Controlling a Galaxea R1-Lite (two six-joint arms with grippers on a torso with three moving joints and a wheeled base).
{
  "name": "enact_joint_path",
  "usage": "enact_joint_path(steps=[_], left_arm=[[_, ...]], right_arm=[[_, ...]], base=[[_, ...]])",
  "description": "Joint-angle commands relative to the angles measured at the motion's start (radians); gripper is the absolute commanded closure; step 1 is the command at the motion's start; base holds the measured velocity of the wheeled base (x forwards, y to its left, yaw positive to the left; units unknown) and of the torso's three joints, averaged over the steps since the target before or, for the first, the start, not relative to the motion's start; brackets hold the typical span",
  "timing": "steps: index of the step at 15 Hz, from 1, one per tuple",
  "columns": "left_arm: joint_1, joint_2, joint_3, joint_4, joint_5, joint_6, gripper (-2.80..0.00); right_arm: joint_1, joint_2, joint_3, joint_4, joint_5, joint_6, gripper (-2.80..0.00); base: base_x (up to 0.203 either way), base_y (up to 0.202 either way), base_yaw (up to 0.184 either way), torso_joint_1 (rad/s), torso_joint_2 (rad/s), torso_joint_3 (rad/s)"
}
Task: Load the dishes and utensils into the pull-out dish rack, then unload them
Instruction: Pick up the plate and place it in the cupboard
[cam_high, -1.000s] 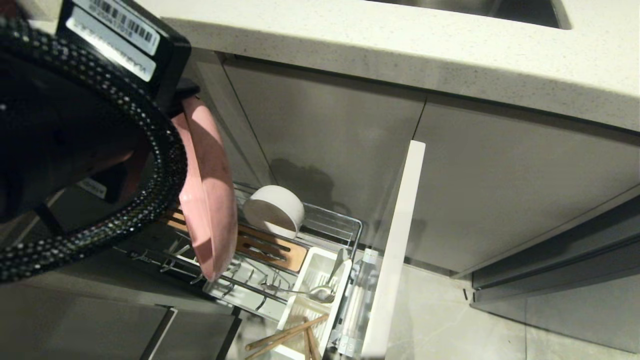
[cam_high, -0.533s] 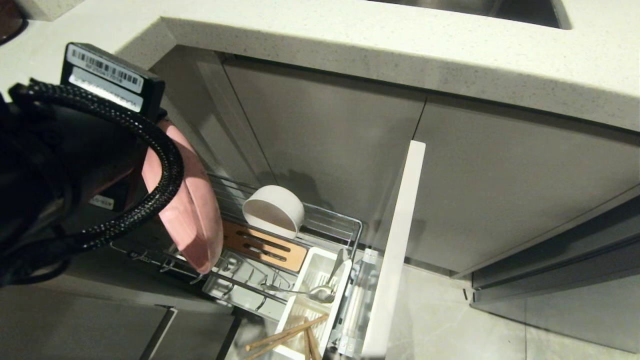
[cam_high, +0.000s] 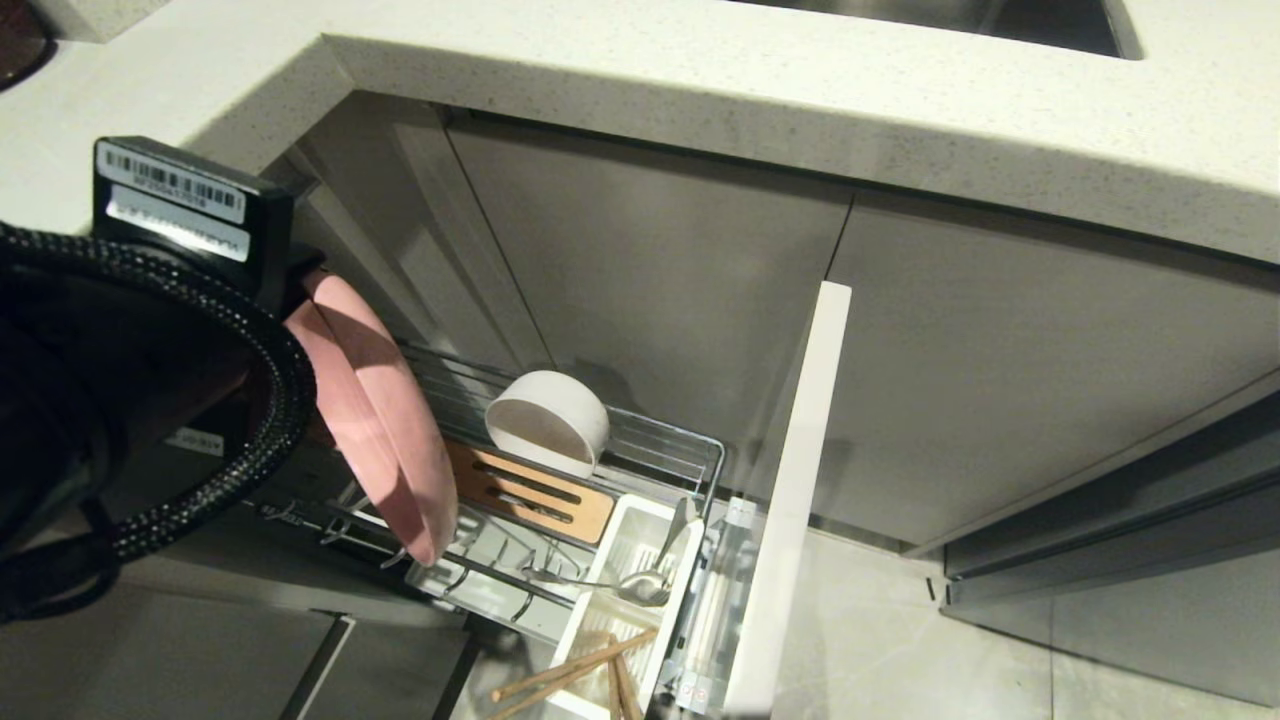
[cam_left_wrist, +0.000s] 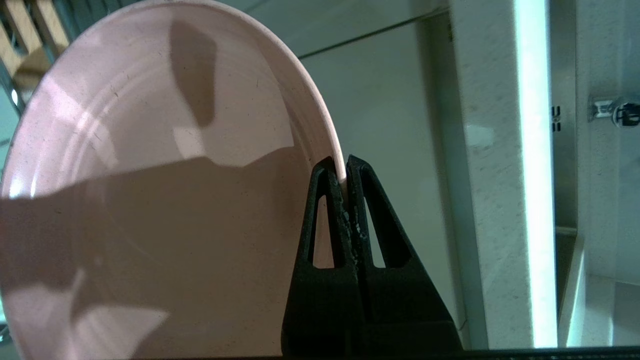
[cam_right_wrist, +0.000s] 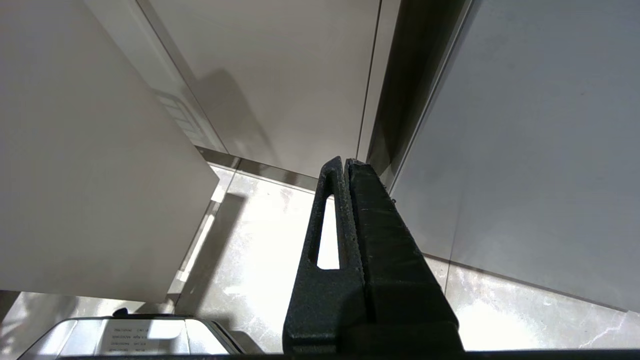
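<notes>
Head view: your plate (cam_high: 385, 420) hangs edge-on over the pull-out dish rack (cam_high: 560, 500); bowl (cam_high: 548, 420), spoon (cam_high: 600, 580), chopsticks (cam_high: 570, 672) are racked. Left wrist: left gripper (cam_left_wrist: 344, 172) fingers pinch plate's rim. Right wrist: right gripper (cam_right_wrist: 345, 162) fingers closed, empty, parked near the floor.

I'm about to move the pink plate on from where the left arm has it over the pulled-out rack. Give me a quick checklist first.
1. Grip: left claw shut on the rim of the flat round pale-pink plate: ok.
2. Plate attitude: held on edge over the chrome wire pull-out dish rack: ok.
3. Plate's lower edge free of the rack's wires: cannot tell.
4. Slotted wooden plate-holder strip: beside the plate, its visible slots empty: ok.
5. Small off-white round bowl: tipped on its side at the back of the rack, apart from the plate: ok.
6. Right claw: shut, empty, away from the rack: ok.
</notes>
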Motion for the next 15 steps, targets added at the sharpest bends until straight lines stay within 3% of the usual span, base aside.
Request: enact_joint_path(steps=[1, 10, 15], left_arm=[[-0.001, 0.005, 0.028, 0.000, -0.005, -0.042, 0.00], [-0.004, 0.058, 0.142, -0.022, -0.026, -0.158, 0.00], [-0.012, 0.062, 0.223, -0.153, -0.025, -0.161, 0.00]], right_arm=[[0.000, 0.001, 0.026, -0.001, 0.000, 0.000, 0.00], [0.000, 0.001, 0.026, -0.001, 0.000, 0.000, 0.00], [0.000, 0.001, 0.026, -0.001, 0.000, 0.000, 0.00]], base=[[0.000, 0.000, 0.000, 0.000, 0.00, 0.000], [0.000, 0.000, 0.000, 0.000, 0.00, 0.000], [0.000, 0.000, 0.000, 0.000, 0.00, 0.000]])
